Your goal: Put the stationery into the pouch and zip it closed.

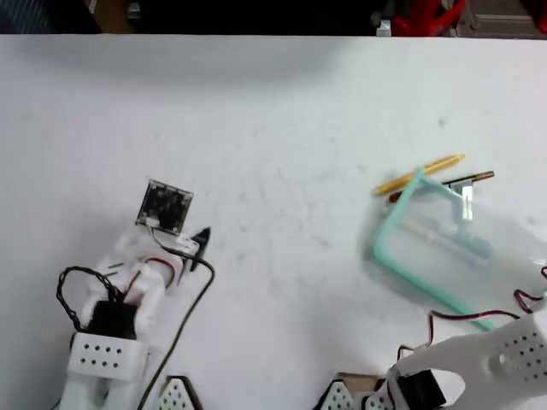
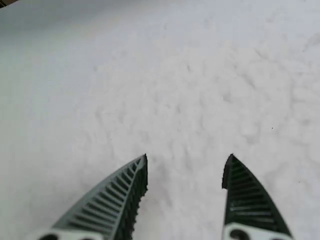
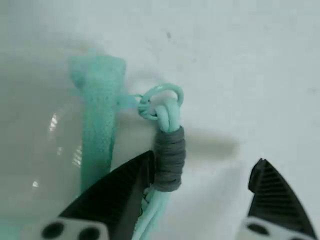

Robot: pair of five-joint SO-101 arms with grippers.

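A clear pouch with teal edging lies flat at the right of the table, a pale blue item inside it. A yellow pencil and a brown pen lie just beyond its far corner, partly under that corner. My right gripper is open over the pouch's teal edge. The teal zipper cord with its grey wrap lies between the fingers, close against one of them. My left gripper is open over bare table at the front left, far from the pouch.
The white table runs wide between the two arms and back to its far edge. The right arm's white body and red wires sit at the front right, beside the pouch's near corner.
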